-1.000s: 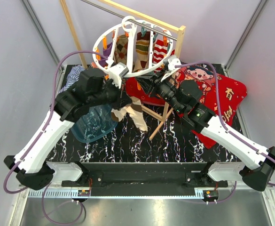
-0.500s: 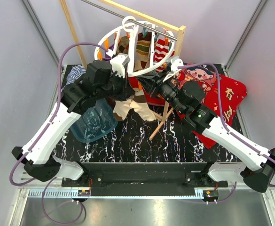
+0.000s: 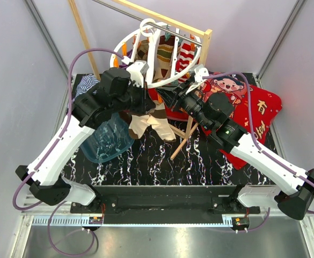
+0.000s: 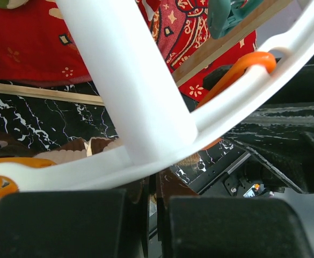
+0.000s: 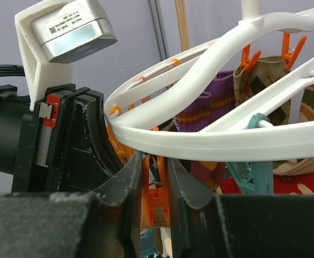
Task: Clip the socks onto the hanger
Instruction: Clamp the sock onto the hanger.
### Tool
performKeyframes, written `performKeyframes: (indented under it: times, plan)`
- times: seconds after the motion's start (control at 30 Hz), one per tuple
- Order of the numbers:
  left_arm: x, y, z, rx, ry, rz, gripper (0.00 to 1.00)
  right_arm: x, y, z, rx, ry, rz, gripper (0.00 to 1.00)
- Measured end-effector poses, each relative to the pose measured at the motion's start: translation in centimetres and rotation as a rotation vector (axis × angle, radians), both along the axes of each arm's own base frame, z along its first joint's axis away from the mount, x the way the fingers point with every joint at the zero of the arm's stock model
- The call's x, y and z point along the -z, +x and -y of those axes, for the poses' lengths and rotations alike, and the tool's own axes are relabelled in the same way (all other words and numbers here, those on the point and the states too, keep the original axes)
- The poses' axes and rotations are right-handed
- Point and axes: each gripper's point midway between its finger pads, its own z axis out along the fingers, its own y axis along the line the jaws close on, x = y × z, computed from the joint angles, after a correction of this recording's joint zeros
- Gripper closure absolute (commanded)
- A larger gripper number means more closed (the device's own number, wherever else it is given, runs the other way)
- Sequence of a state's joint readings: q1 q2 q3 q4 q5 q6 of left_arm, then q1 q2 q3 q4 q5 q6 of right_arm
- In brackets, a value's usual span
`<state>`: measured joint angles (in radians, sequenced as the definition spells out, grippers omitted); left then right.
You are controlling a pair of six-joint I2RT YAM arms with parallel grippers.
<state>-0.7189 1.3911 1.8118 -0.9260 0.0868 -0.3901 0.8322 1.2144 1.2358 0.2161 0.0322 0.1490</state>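
Observation:
The white round hanger hangs from the pole, with an argyle sock, a red-white striped sock and a purple striped sock clipped on. My left gripper is just under the hanger's near rim, shut on a brown and cream sock that hangs down from it. In the left wrist view the gripper shows brown cloth between the fingers. My right gripper is under the rim, its jaws pressed on both sides of an orange clip.
A red cartoon-print blanket lies at the right. A clear blue tub sits under the left arm, with a blue-white striped cloth behind it. The wooden pole frame stands at the back, and its strut slants onto the table.
My left gripper has moved a little toward the back, up to the hanger's near rim, carrying the brown and cream sock. The hanger has shifted a little. The right gripper has stayed at the clip.

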Motion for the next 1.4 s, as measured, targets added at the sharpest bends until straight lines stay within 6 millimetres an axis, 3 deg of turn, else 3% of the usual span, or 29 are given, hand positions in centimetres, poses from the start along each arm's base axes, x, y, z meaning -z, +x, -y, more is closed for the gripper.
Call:
performKeyframes:
  times: [0.47,1.4]
  plan:
    - [0.5,0.8,0.2,-0.031,0.023,-0.023,1.0,-0.1,-0.2,-0.2,-0.021,-0.002,0.008,1.0]
    - [-1.4,0.0,0.9,-0.007,-0.064,-0.016,1.0,0.2,-0.5,-1.2,-0.071,-0.016,0.094,1.0]
